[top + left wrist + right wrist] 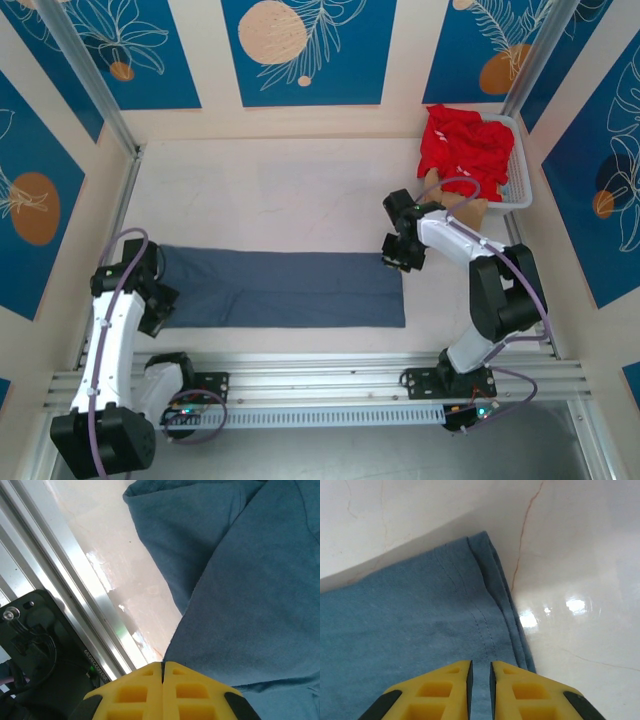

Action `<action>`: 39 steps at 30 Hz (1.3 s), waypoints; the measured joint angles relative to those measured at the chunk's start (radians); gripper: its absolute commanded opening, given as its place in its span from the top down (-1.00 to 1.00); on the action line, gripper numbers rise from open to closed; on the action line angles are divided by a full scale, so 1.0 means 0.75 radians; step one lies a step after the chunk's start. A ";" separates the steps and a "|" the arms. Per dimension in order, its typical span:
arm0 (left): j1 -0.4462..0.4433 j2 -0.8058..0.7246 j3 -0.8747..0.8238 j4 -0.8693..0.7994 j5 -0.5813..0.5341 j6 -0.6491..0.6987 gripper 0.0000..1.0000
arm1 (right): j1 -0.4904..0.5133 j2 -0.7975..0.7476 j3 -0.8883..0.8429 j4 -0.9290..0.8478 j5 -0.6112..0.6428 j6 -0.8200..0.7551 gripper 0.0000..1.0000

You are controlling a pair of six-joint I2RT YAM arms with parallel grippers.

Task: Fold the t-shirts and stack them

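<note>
- On the pale table (280, 190) lies a slate blue-grey cloth t-shirt (285, 288);
- left gripper (162, 665) clenched on its edge;
- right gripper (480, 665) over its hem; whether it grasps, I cannot tell

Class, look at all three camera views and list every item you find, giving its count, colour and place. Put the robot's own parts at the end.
blue-grey t-shirt: one, folded into a long strip, near side of table
red t-shirts: a heap, number unclear, in the basket
white basket: one, far right corner
tan object: one, at the basket's near side, unclear what
table: one, pale
rail: silver, near edge
wall panels: blue, floral
left arm, right arm: white and black
left end effector: yellow, shut on shirt's left end
right end effector: yellow, part open over shirt's right end
</note>
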 measured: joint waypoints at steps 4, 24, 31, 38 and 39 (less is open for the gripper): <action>0.001 -0.051 -0.001 -0.035 0.019 -0.040 1.00 | 0.000 0.008 0.013 0.004 0.001 -0.001 0.64; 0.002 -0.056 -0.179 0.034 0.130 -0.112 1.00 | 0.043 0.076 0.069 0.023 -0.012 -0.020 0.64; 0.002 0.056 -0.174 0.137 0.124 -0.079 1.00 | 0.096 0.140 0.092 0.116 -0.149 -0.055 0.62; 0.002 0.144 -0.241 0.261 0.126 -0.083 1.00 | 0.161 0.332 0.193 0.164 -0.234 -0.041 0.63; 0.002 0.173 -0.251 0.283 0.127 -0.084 1.00 | 0.160 0.366 0.219 0.153 -0.235 -0.034 0.64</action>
